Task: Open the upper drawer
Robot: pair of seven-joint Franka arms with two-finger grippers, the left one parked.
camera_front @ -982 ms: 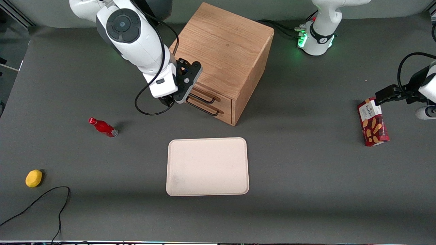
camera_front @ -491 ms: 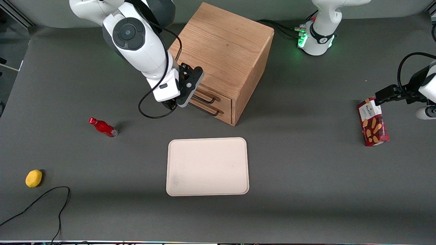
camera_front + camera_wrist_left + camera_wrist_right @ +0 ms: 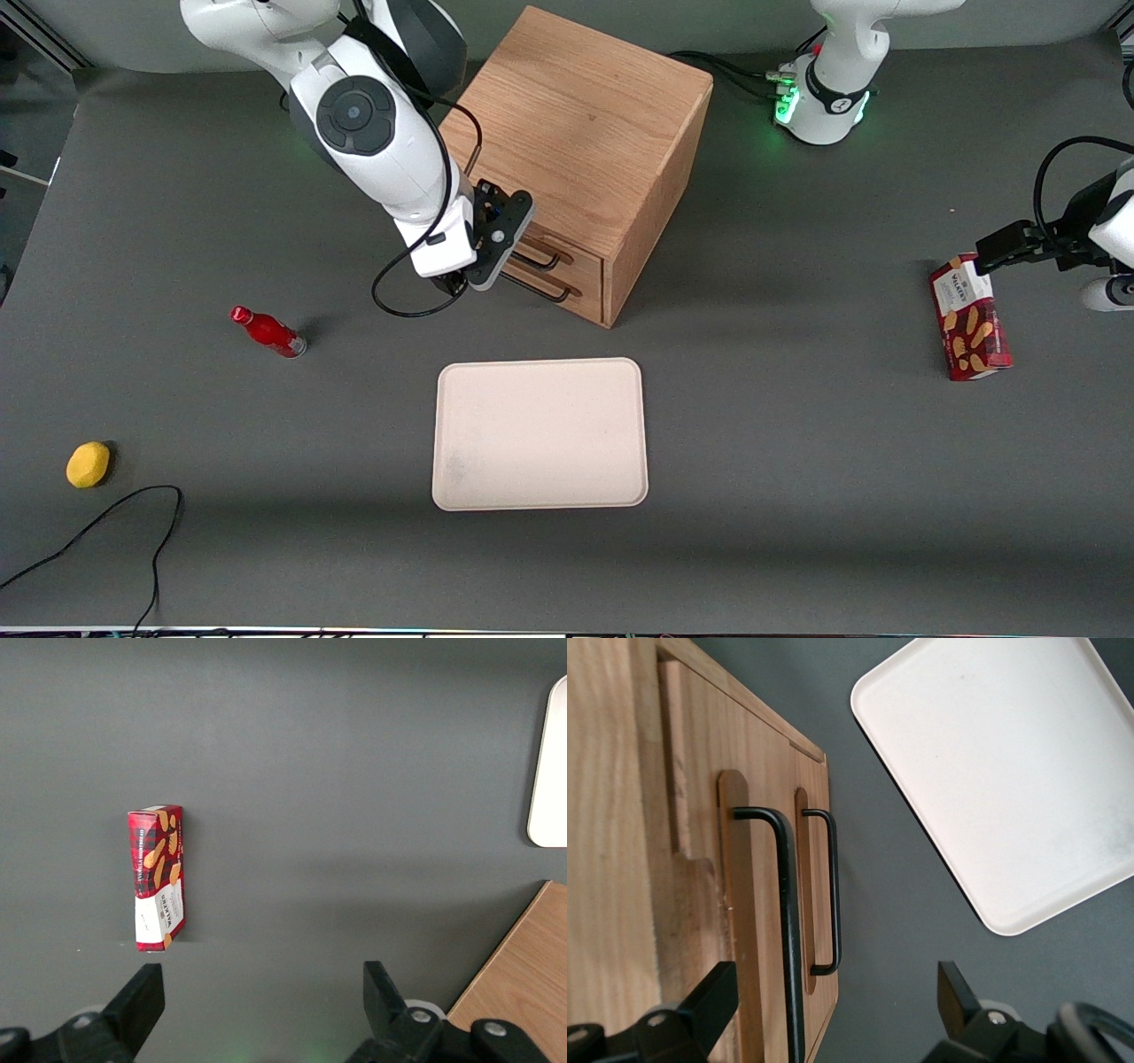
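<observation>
The oak cabinet [image 3: 585, 115] stands at the back middle of the table, its two drawer fronts facing the working arm's end. The upper drawer [image 3: 580, 255] looks shut, and its thin black bar handle [image 3: 542, 258] [image 3: 787, 930] sits just above the lower drawer's handle [image 3: 542, 289] [image 3: 833, 895]. My gripper [image 3: 503, 257] [image 3: 833, 997] hovers right in front of the drawer fronts well above handle height. It is open. In the right wrist view the upper handle's bar runs well below the two spread fingers [image 3: 713, 997] without touching either.
A beige tray [image 3: 540, 434] lies nearer the camera than the cabinet. A red bottle [image 3: 267, 330], a yellow fruit [image 3: 88, 464] and a loose black cable [image 3: 106, 523] lie toward the working arm's end. A red cookie box [image 3: 970, 317] [image 3: 158, 877] stands toward the parked arm's end.
My arm has moved straight down a little, bringing the open gripper closer to the drawer handles. The drawers have not moved.
</observation>
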